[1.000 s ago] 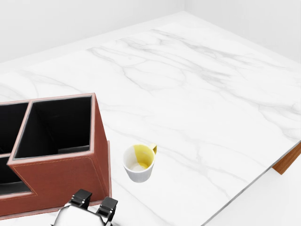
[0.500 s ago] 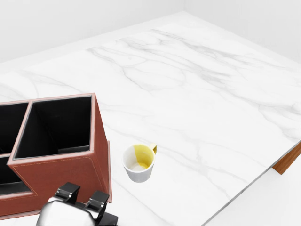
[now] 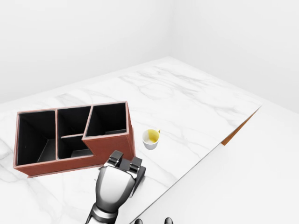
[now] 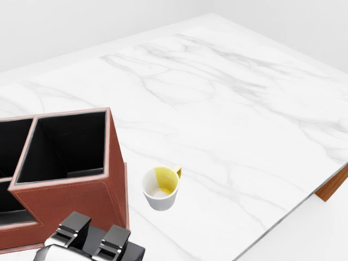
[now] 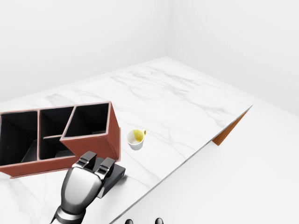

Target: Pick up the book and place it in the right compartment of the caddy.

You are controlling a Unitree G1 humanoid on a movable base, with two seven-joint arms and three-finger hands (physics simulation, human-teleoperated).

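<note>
Robot hand (image 5: 96, 169) lies over the dark book (image 5: 111, 175) on the table (image 5: 177, 112) just below the caddy (image 3: 74, 137), grip state unclear; cup (image 3: 151, 138) right of caddy.

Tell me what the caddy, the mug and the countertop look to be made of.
Caddy: reddish-brown leather-like shell, judging by pale stitched edges, with a matte black lining. Mug: glossy white outside and yellow inside, probably glazed ceramic. Countertop: polished white marble look with grey veins; a brown, wood-like underside shows at its corner. As a render, these are appearances only.
</note>
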